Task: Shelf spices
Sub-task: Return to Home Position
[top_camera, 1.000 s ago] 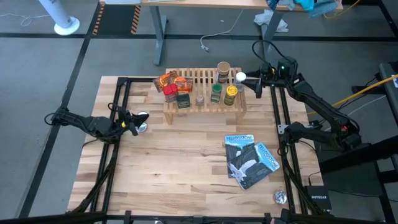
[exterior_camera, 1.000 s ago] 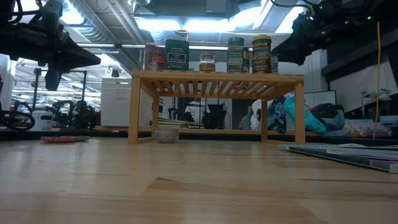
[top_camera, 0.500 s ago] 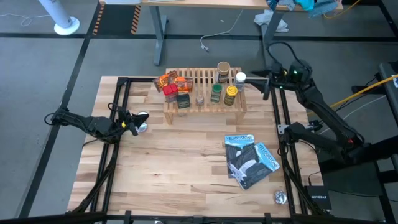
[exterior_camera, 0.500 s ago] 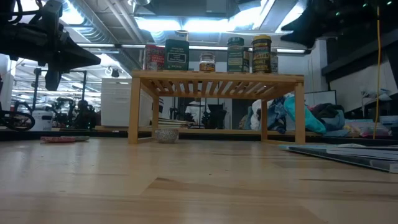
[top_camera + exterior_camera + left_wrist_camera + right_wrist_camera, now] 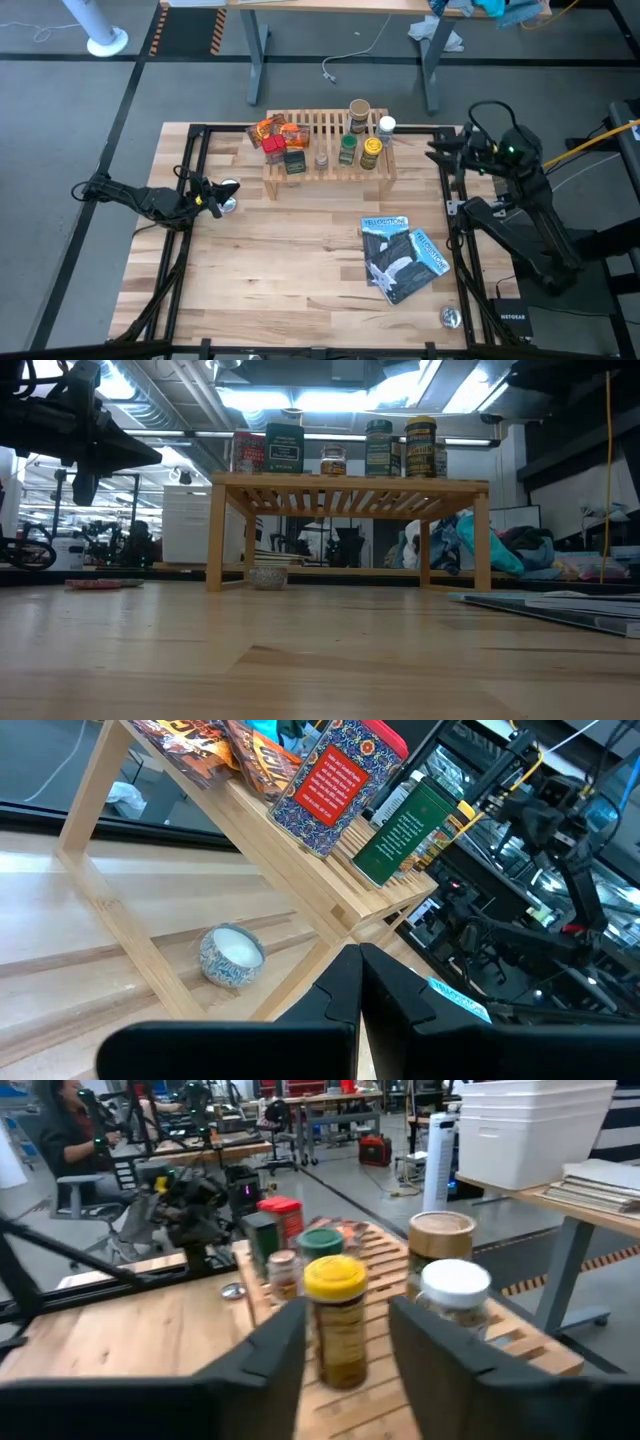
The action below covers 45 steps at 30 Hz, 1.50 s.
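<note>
Right claw (image 5: 438,153) hung apart, empty, right of the shelf (image 5: 325,128); homing step judged in hand, needing clear retraction. Left claw (image 5: 212,196) sat together.

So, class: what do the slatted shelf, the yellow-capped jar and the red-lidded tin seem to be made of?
Shelf: pale bare wood, matte, built of separate slats. Yellow-capped jar: body glass or plastic, cannot tell which behind its label; the smooth cap is likely plastic. Red-lidded tin: probably printed metal, judging by its glossy patterned faces and crisp edges.
</note>
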Available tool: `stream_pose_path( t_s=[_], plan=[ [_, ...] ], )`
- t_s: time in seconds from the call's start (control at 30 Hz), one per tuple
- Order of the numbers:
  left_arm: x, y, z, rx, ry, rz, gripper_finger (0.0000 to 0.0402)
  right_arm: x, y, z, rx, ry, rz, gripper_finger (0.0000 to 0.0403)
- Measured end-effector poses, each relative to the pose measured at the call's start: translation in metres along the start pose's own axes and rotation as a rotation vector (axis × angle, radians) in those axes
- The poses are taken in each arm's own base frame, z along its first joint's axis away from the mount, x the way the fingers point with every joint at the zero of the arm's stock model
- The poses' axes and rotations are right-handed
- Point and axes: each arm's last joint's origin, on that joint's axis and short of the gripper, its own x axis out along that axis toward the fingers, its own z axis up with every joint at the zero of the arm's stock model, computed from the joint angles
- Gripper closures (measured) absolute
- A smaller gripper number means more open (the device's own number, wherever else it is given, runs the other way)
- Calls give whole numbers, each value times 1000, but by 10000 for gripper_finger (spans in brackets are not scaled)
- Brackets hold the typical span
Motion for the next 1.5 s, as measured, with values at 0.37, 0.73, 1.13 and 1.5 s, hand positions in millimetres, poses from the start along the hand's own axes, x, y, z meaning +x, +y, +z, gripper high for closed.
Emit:
stream_pose_path(
  t_s=[0.37, 0.73, 1.13, 1.5],
  plan=[
    [0, 0, 0, 0, 0, 0, 402, -20, 22, -5, -5, -28, 108, 386],
    [0, 0, 0, 0, 0, 0, 402, 2, 4, -45, 139, 24, 176, 391],
    [0, 0, 0, 0, 0, 0, 402, 13, 16, -91, 131, -9, 207, 399],
    [0, 0, 0, 0, 0, 0, 402, 29, 30, -122, 53, 54, 205, 399]
  ],
)
